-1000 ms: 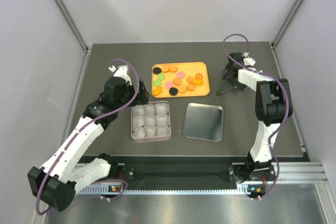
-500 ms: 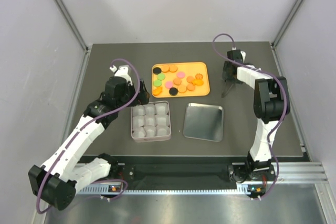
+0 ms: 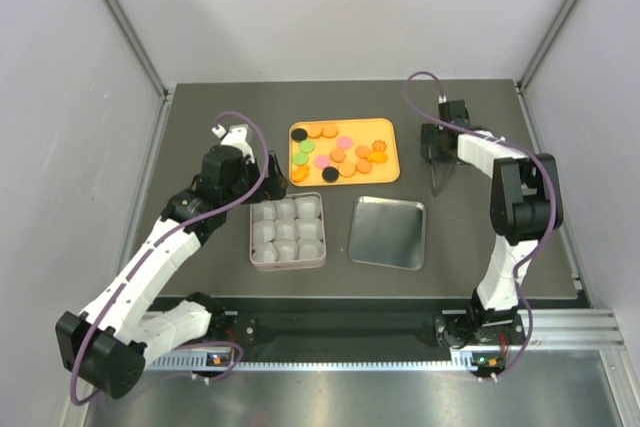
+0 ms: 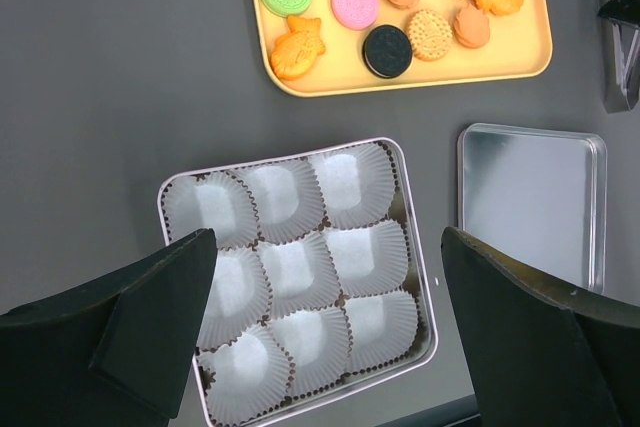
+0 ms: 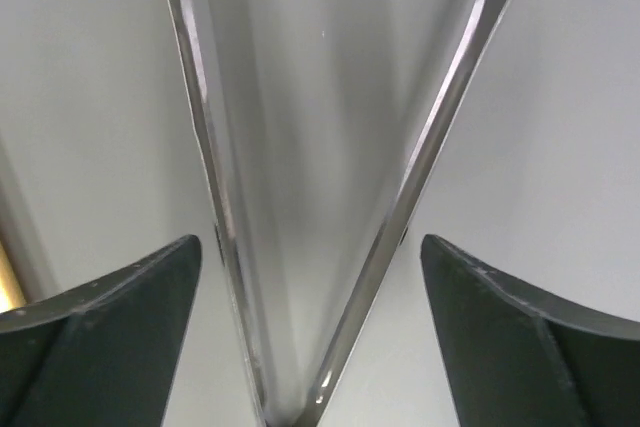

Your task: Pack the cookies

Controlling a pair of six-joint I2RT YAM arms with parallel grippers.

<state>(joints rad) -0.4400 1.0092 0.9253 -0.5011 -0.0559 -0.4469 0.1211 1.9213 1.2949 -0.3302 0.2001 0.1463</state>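
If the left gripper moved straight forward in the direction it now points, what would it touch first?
Probably the white paper cups in the square tin, which lies directly ahead of the open left gripper; depth is unclear.

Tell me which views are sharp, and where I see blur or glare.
Top external: sharp, evenly lit, soft shadows. Left wrist: cookies and paper cups sharp; its own fingers dark, slightly soft. Right wrist: tongs very close, blurred, with bright glare streaks along the metal.
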